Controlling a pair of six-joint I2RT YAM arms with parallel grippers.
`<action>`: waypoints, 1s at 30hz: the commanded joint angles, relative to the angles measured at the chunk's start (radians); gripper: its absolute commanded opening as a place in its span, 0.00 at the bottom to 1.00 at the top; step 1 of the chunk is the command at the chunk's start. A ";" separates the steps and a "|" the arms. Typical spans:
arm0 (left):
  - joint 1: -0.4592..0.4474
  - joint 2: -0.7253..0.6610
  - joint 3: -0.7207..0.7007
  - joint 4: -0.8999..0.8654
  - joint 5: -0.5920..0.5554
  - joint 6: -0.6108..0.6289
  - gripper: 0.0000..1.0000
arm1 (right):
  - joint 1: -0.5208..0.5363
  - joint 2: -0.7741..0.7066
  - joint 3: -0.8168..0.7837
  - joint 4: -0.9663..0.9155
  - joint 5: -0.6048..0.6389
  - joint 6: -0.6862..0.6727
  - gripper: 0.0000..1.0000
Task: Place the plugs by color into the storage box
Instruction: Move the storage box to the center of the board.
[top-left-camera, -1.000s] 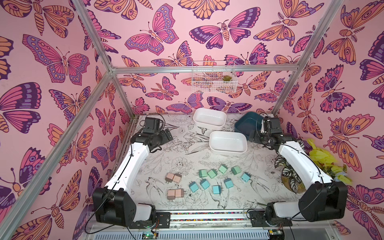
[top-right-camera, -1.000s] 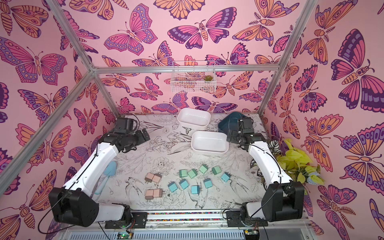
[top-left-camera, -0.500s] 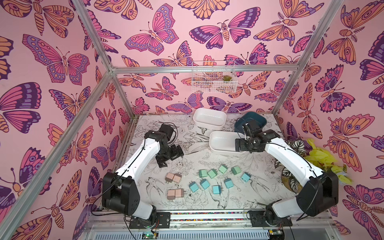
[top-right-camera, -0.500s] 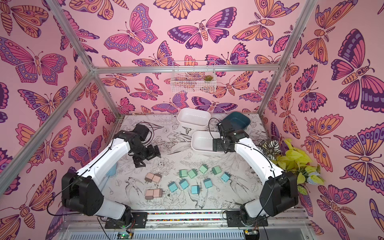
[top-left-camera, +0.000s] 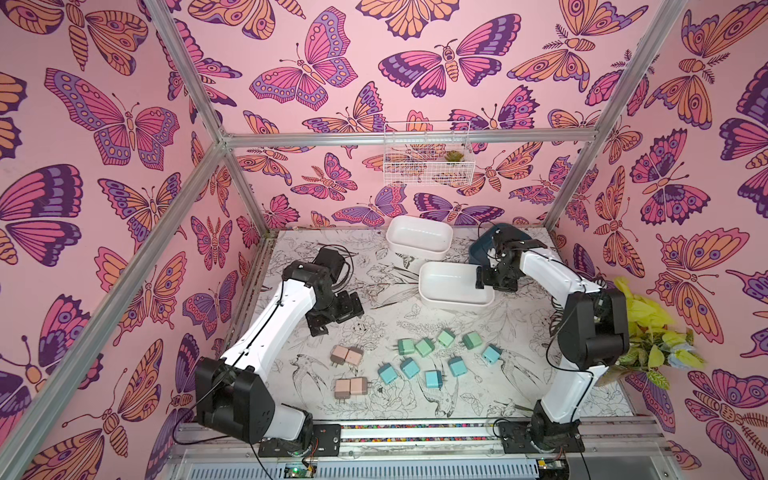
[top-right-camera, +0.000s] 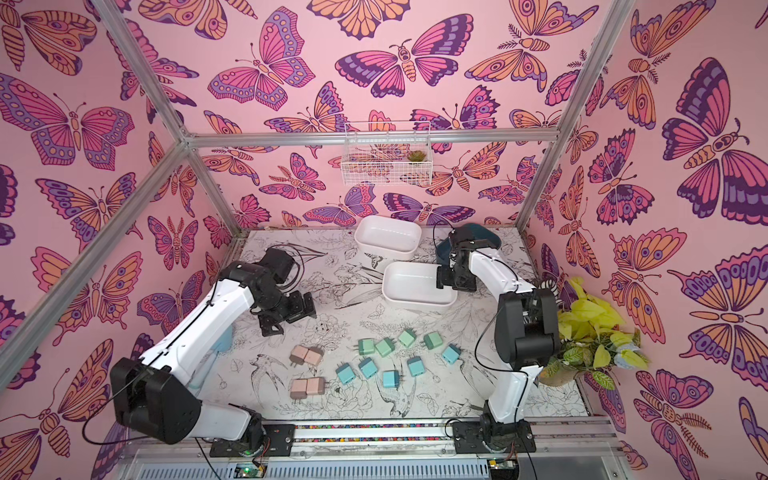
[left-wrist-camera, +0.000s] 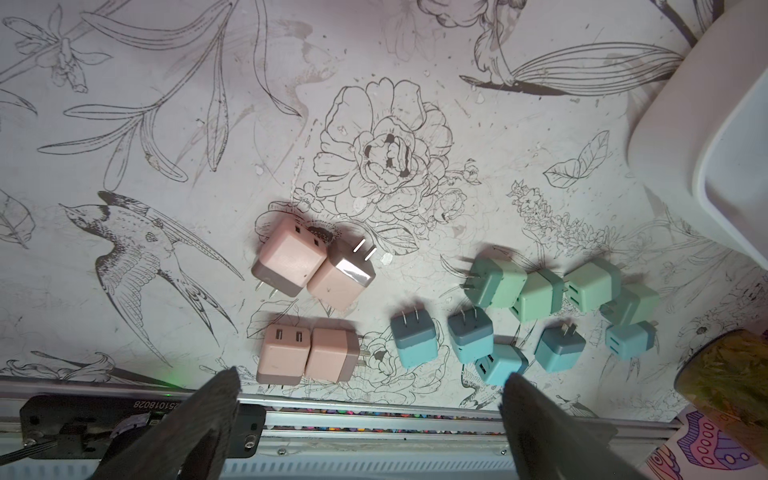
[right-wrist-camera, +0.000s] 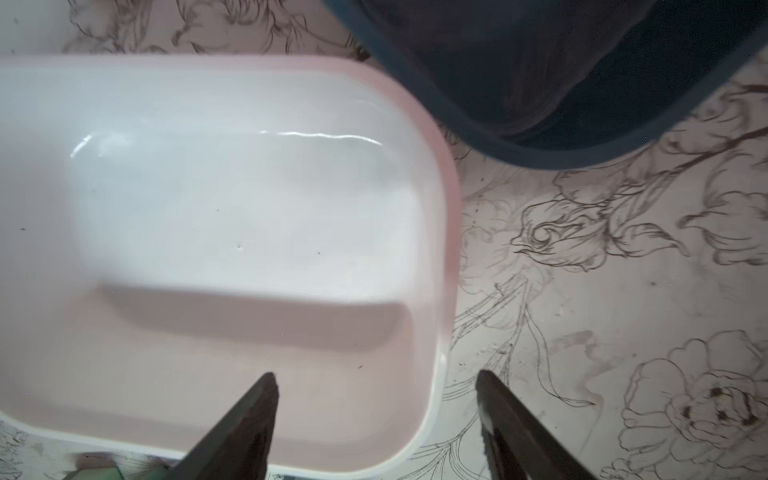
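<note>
Pink plugs (top-left-camera: 347, 355) (left-wrist-camera: 291, 257), mint green plugs (top-left-camera: 424, 347) (left-wrist-camera: 540, 291) and teal plugs (top-left-camera: 409, 368) (left-wrist-camera: 415, 340) lie loose on the front half of the table, grouped by color. Two white storage boxes stand behind them, a nearer one (top-left-camera: 449, 282) (right-wrist-camera: 249, 208) and a farther one (top-left-camera: 419, 239), both holding nothing. My left gripper (top-left-camera: 332, 318) (left-wrist-camera: 372, 376) hangs open above the table, behind the pink plugs. My right gripper (top-left-camera: 484, 282) (right-wrist-camera: 376, 375) is open. It straddles the right end rim of the nearer white box, one finger inside and one outside.
A dark blue box (top-left-camera: 478, 249) (right-wrist-camera: 540, 83) stands at the back right, close to the nearer white box. A wire basket (top-left-camera: 428, 158) hangs on the back wall. A leafy plant (top-left-camera: 648, 332) sits at the right edge. A metal rail (top-left-camera: 415, 428) runs along the front.
Both arms have swung out from the back corners. The left one now hangs behind the pink plugs. The right one has come down over the right end of the nearer white box.
</note>
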 joint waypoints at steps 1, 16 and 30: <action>-0.003 -0.009 0.014 -0.035 -0.020 0.041 1.00 | 0.010 0.015 0.025 -0.004 -0.080 -0.029 0.74; -0.017 0.076 0.110 -0.038 -0.068 0.086 0.95 | 0.220 0.134 0.146 0.022 -0.093 -0.157 0.52; -0.040 0.139 0.140 -0.014 -0.055 0.070 0.93 | 0.345 0.086 0.131 -0.058 -0.073 -0.250 0.42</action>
